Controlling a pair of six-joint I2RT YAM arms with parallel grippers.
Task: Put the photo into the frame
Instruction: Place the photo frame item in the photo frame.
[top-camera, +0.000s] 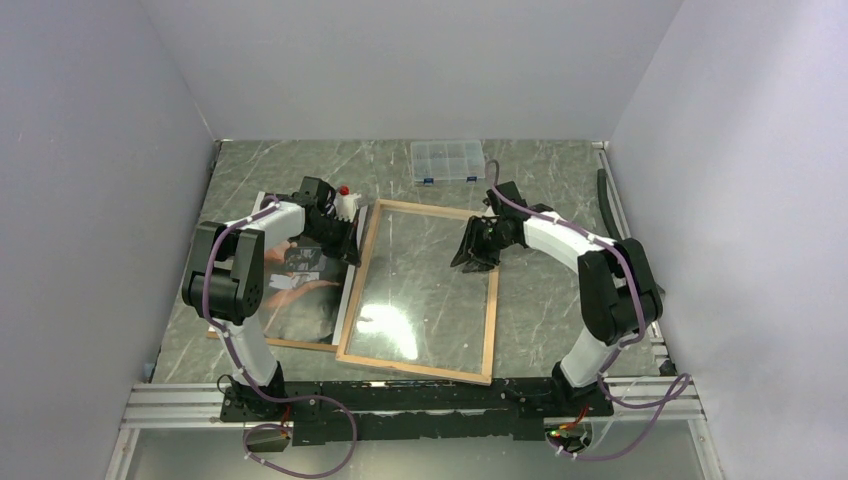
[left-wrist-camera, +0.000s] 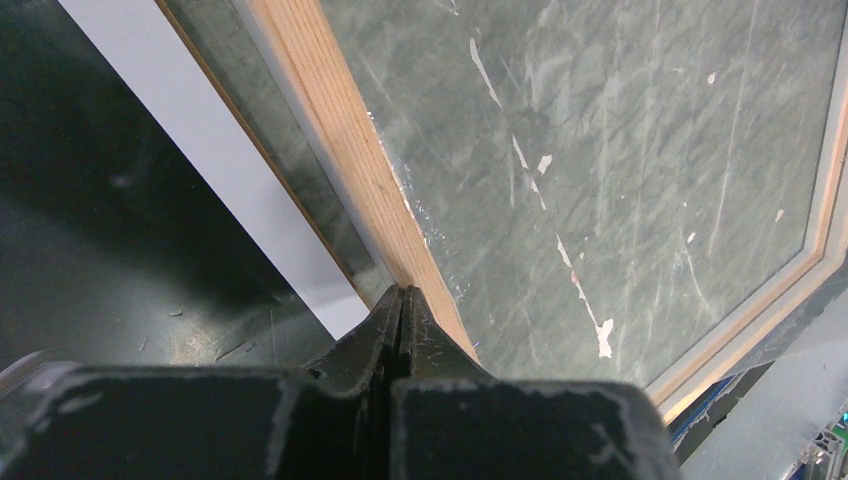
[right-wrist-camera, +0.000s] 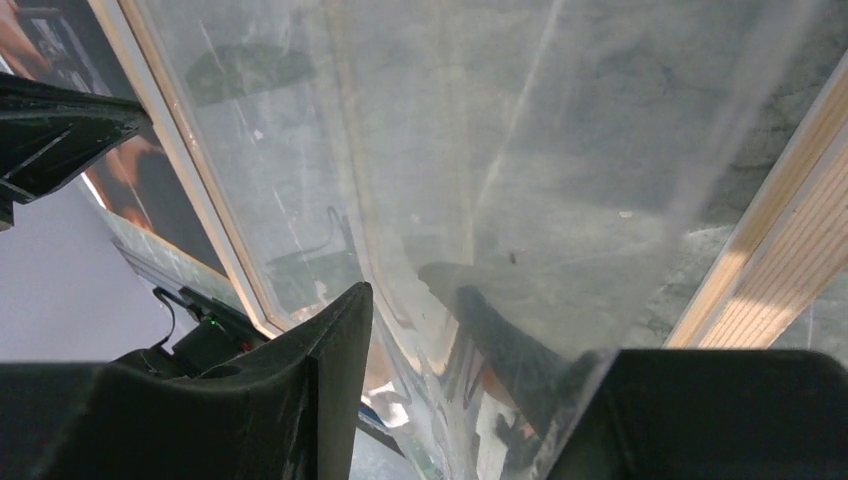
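The frame (top-camera: 363, 285) lies flat mid-table, light wood side up, and its clear pane (top-camera: 425, 285) shows the marble through it. Left of it the photo (top-camera: 300, 295) lies picture side up, partly under my left arm. My left gripper (top-camera: 345, 237) is shut with nothing between its fingers. Its tips (left-wrist-camera: 403, 296) sit at the outer edge of the frame's left rail (left-wrist-camera: 340, 140), with the photo's white margin (left-wrist-camera: 225, 170) alongside. My right gripper (top-camera: 478, 250) hangs open over the pane near the right rail (right-wrist-camera: 790, 240). A clear sheet (right-wrist-camera: 520, 180) runs between its fingers (right-wrist-camera: 335, 360), blurring the far one.
A brown backing board (top-camera: 270, 343) pokes out from under the photo at the near left. A clear plastic compartment box (top-camera: 447, 160) stands at the back. A small white thing with a red top (top-camera: 344, 200) sits by the left wrist. Grey walls close in on three sides.
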